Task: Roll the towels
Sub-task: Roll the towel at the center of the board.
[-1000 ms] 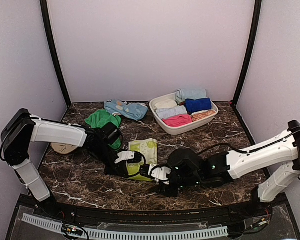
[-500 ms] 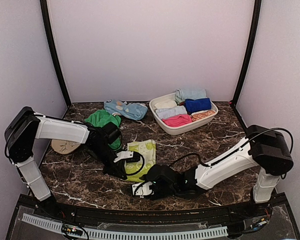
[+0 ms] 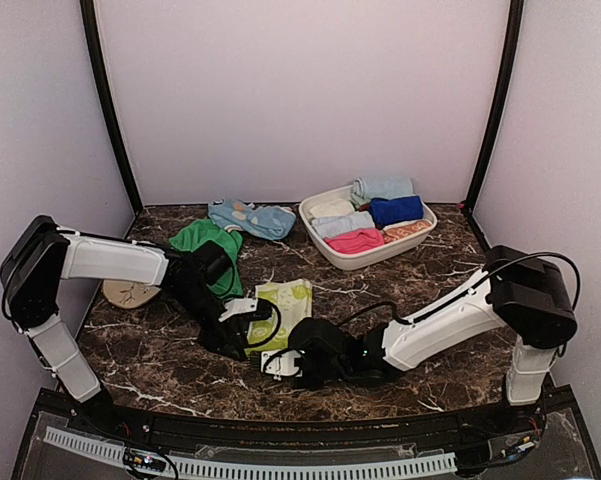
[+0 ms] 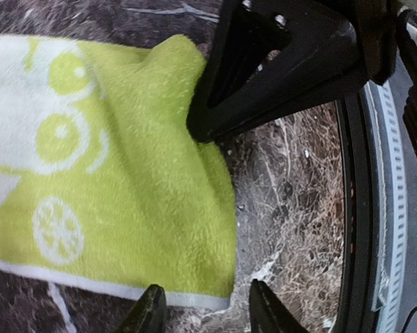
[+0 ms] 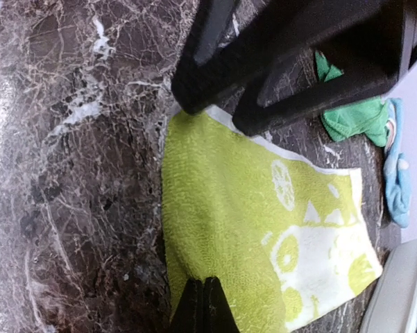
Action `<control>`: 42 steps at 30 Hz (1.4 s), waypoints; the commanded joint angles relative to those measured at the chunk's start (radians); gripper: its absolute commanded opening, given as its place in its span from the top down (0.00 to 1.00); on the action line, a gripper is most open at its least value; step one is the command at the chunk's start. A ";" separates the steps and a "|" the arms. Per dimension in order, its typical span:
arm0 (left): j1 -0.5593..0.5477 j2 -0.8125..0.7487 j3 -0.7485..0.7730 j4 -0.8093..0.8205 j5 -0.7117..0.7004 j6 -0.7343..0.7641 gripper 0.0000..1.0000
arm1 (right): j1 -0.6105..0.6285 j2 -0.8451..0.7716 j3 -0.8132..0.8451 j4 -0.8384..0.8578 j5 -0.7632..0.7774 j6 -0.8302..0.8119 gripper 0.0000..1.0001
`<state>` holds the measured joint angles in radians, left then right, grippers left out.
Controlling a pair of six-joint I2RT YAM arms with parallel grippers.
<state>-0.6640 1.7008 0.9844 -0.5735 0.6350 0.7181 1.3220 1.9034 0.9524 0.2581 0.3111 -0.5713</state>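
Note:
The pale lime-yellow towel (image 3: pixel 290 300) with white swirl marks lies flat on the marble table (image 3: pixel 440 270) between both arms. My right gripper (image 5: pixel 202 305) is shut on the towel's near edge (image 5: pixel 194 270), and the cloth puckers up at its tips. My left gripper (image 4: pixel 205 312) stands open just above the towel's white-hemmed corner (image 4: pixel 208 300), one finger to each side, holding nothing. In the top view the left gripper (image 3: pixel 248 322) and right gripper (image 3: pixel 276 352) nearly touch. The plain green towel (image 3: pixel 205 240) lies bunched at the back left, behind the left arm.
A white basket (image 3: pixel 420 232) of rolled cloths stands at the back right. A light blue cloth (image 3: pixel 252 218) lies behind the green towel. A tan leaf-print disc (image 3: pixel 128 294) rests at the far left. The table's front rail (image 4: pixel 385 208) runs close by the grippers.
My left gripper has opened and let go of the lime towel's corner. My right gripper has swung left to the towel's near edge and shut on it.

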 commanded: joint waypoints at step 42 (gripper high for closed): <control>-0.175 -0.138 0.004 0.144 -0.220 0.069 0.46 | -0.435 0.211 0.379 -0.502 -1.018 0.943 1.00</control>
<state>-0.8238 1.5284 0.9554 -0.4274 0.4404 0.7902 0.8997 2.1078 1.3178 -0.2344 -0.6838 0.3183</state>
